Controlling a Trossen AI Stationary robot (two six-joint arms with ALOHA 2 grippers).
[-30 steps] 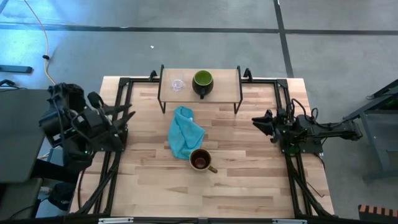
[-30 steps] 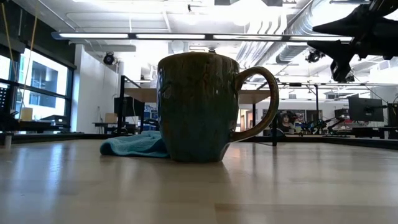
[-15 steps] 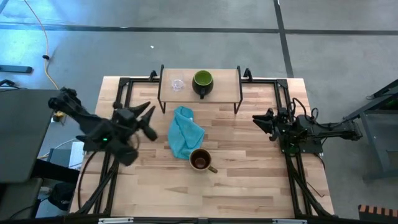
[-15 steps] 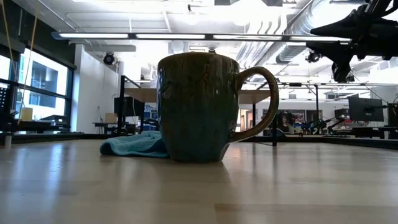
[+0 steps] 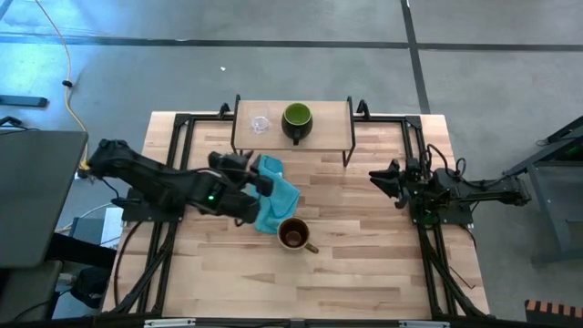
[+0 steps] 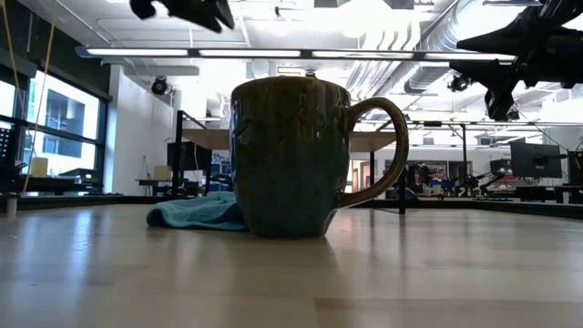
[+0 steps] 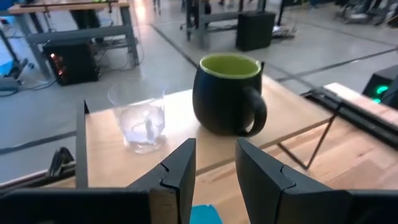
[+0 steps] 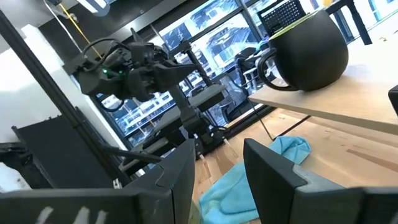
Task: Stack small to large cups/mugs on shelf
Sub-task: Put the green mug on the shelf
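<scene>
Left claw (image 5: 264, 179) newly over cloth (image 5: 273, 202)

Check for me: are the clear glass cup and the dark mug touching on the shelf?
Apart. The left wrist view shows a strip of bare shelf between the clear glass cup and the dark mug; the high view shows the same gap.

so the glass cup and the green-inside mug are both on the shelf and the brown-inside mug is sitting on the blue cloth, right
Not quite. The glass cup and the green-inside mug are both on the shelf, but the brown-inside mug sits on the bare table, at the edge of the blue cloth, not on it. The high view shows this.
</scene>
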